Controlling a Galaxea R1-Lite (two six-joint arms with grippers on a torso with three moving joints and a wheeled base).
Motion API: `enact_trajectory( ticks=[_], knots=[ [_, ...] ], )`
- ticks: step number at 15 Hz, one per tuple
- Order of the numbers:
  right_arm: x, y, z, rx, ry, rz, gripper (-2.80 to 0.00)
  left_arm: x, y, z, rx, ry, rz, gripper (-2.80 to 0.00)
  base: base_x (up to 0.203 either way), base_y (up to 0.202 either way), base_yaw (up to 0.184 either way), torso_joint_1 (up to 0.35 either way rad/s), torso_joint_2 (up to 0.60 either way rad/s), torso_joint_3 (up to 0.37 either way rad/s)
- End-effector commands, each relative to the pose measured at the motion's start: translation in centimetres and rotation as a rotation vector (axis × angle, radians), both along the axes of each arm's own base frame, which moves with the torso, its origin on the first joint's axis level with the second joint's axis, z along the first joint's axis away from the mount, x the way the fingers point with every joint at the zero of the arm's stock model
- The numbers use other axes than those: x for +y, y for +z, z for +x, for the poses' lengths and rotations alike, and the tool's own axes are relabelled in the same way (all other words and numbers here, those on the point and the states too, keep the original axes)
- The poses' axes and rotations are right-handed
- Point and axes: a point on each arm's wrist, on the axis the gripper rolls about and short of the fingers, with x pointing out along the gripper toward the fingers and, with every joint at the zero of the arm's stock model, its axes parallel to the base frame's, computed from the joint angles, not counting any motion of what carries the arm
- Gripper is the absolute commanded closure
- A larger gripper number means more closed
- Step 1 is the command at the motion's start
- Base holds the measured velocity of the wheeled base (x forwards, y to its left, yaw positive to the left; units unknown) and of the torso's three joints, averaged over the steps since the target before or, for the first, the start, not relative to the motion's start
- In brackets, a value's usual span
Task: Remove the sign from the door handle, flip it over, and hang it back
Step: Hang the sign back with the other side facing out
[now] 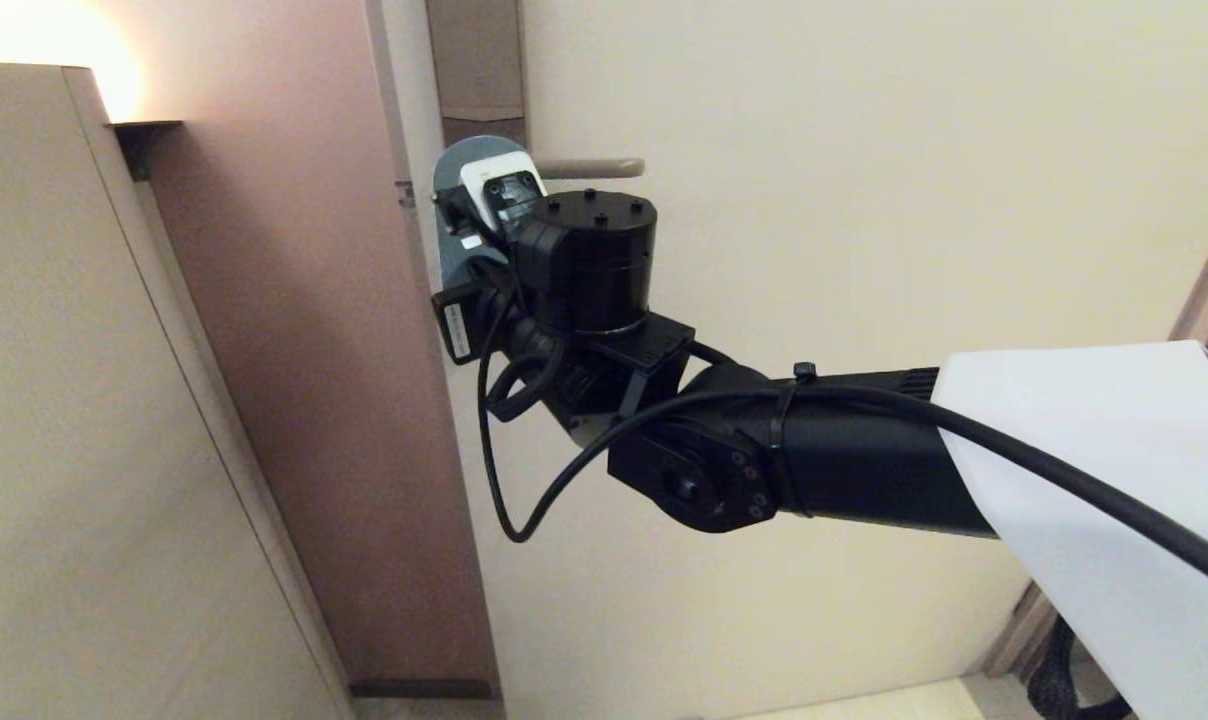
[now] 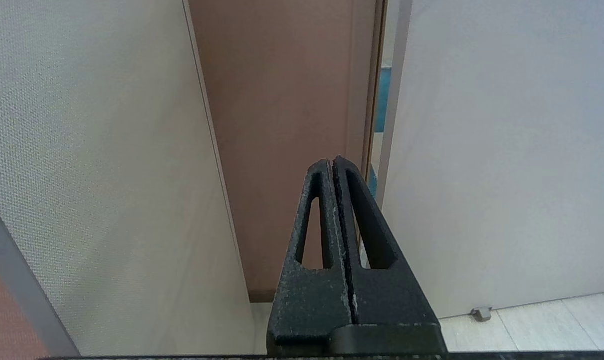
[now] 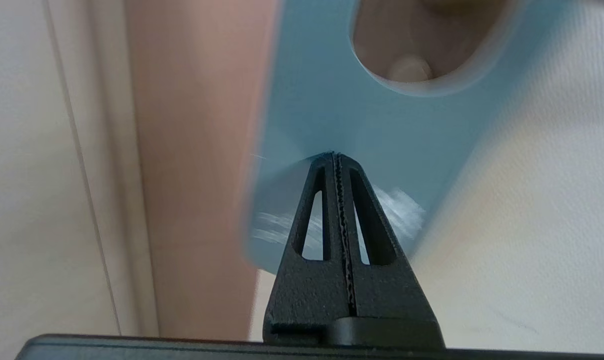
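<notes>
Sign (image 3: pixel 332 115) hangs by the door (image 1: pixel 864 200), its blue face toward the right wrist camera, its oval hole near the handle (image 1: pixel 592 167). From the head view only a blue-grey rounded edge of it shows behind the right arm's wrist camera, just left of the lever and below the brown backplate (image 1: pixel 476 60); whether the hole is still around the lever cannot be told. Right tool (image 3: pixel 335 155) is fully closed, its tips right at the sign's blue face below the hole; whether it pinches the card cannot be told. Left tool (image 2: pixel 333 161), also fully closed and holding nothing, sits low, pointing at the gap between door and brown wall panel (image 2: pixel 282 100).
</notes>
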Motion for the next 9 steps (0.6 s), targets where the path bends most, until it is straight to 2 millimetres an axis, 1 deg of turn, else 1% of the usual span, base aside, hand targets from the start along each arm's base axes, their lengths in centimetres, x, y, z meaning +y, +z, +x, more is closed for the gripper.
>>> enact_trajectory(
  ticks=[1,3,6,9],
  knots=[
    [0.3,-0.1,0.0,-0.004,0.003,0.005,0.00,0.0,0.0,0.0,0.001,0.000,0.000,0.00,0.000,0.000,0.000,0.000,0.00,0.000],
    [0.5,0.2,-0.3,-0.011,0.011,0.013,0.00,0.0,0.0,0.0,0.001,0.000,0.000,0.00,0.000,0.000,0.000,0.000,0.00,0.000],
    [1.1,0.4,0.1,-0.047,0.007,0.038,0.00,0.0,0.0,0.0,0.001,0.000,0.000,0.00,0.000,0.000,0.000,0.000,0.00,0.000],
    [1.5,-0.3,0.4,-0.073,0.002,0.025,0.00,0.0,0.0,0.0,-0.001,0.000,0.000,0.00,0.000,0.000,0.000,0.000,0.00,0.000]
  ],
)
